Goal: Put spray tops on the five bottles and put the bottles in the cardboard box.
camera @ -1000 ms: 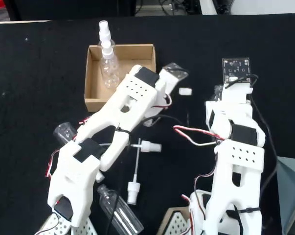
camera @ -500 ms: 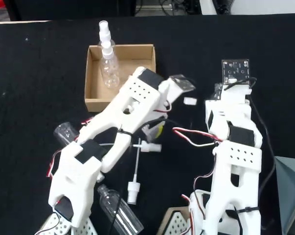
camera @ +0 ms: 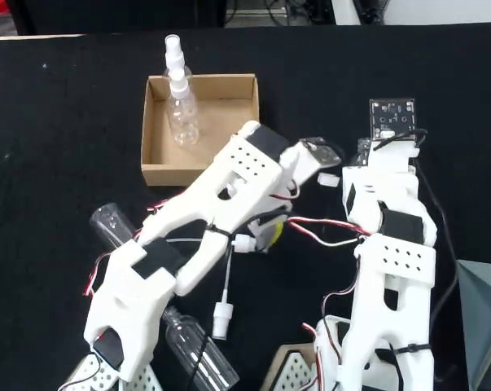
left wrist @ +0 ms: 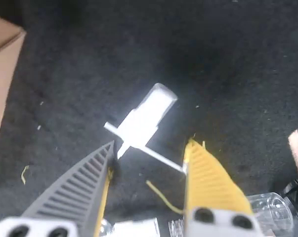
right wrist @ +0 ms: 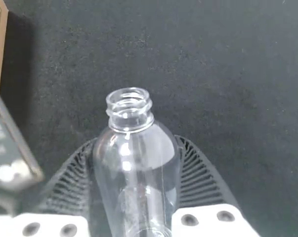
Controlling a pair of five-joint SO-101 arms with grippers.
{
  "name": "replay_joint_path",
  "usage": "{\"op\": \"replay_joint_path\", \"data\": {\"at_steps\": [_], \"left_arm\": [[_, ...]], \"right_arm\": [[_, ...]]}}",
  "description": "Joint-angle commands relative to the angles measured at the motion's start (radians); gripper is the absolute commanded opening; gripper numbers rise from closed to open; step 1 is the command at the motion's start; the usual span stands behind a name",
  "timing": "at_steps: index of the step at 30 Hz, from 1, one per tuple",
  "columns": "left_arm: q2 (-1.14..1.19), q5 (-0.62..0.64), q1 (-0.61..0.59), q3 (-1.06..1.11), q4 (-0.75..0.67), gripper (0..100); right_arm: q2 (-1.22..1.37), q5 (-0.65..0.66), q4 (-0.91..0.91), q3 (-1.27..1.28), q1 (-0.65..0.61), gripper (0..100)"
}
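- Cardboard box [camera: 154, 156]: in the high view, two capped bottles stand inside near its far-left corner.
- Left gripper [left wrist: 149, 146]: the arm is stretched diagonally past the box's right side. The fingers are spread, straddling a loose spray top [left wrist: 148, 114].
- Right gripper [right wrist: 139, 142]: right of the box, clasping an uncapped bottle [right wrist: 130, 106].

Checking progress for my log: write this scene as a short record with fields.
left tool: open, above a loose spray top on the table
right tool: shut on an uncapped bottle
cardboard box: two capped bottles inside
lying loose: two more bottles, two more spray tops
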Motion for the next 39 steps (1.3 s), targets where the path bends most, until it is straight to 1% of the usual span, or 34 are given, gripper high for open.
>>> {"op": "replay_joint_path", "data": {"at_steps": [1, 19, 23, 28, 39], "left_arm": [[-0.014, -0.041, 0.047, 0.022, -0.005, 21], [-0.014, -0.051, 0.059, 0.228, -0.264, 21], [-0.014, -0.091, 0.061, 0.274, -0.288, 20], [-0.014, -0.094, 0.061, 0.309, -0.308, 15], [-0.014, -0.087, 0.050, 0.331, -0.299, 15]], "right_arm": [[-0.051, -0.006, -0.028, -0.010, 0.017, 3.8], [-0.051, -0.006, -0.028, -0.012, 0.018, 3.8], [-0.051, -0.006, -0.028, -0.012, 0.018, 3.8], [-0.051, -0.006, -0.028, -0.010, 0.018, 3.8], [-0.050, -0.006, -0.028, -0.008, 0.018, 3.8]]}}
